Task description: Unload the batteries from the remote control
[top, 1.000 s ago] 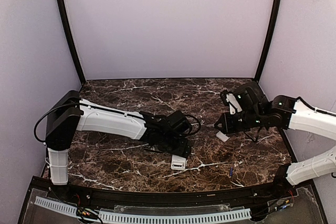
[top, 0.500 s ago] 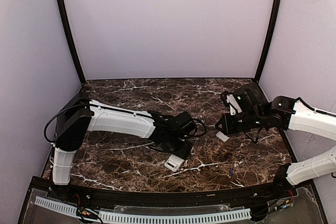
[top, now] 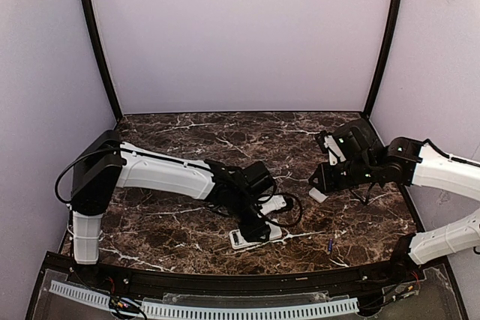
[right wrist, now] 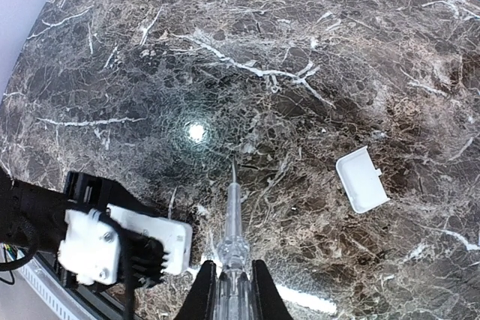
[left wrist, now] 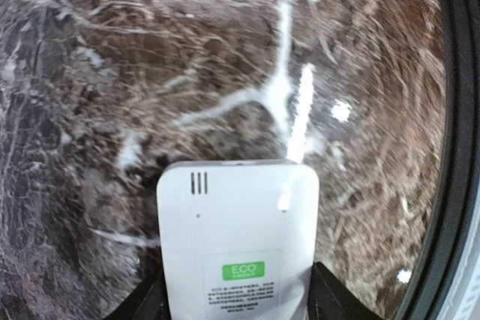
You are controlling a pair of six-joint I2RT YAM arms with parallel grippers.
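**While left clamps the remote, right sits shut on a clear tool**

Top view:
- left gripper is at 6 o'clock on the marble table, near the front edge.
- remote control pokes out of it toward 6 o'clock. Can't tell if it's lifted or resting on the marble.
- right gripper hangs at 3 o'clock, well apart from the left one.
- small white cover piece lies just below it, toward 6 o'clock.
- one battery lies loose at 5 o'clock, close to the front edge and clear of both grippers.

Left wrist:
- remote control fills the lower middle, with a green ECO sticker and printed label facing the camera and three short slots near its far end.
- left gripper has its dark fingers flush against both long edges, clamped on it.
- blue blur at 1 o'clock at the frame edge, too cut off to call.

Right wrist:
- right gripper is closed on a clear slim tool, whose thin tip points to 12 o'clock.
- cover piece lies at 3 o'clock, inner side up, not touching the tip.
- remote control and the left gripper show at 8 o'clock.
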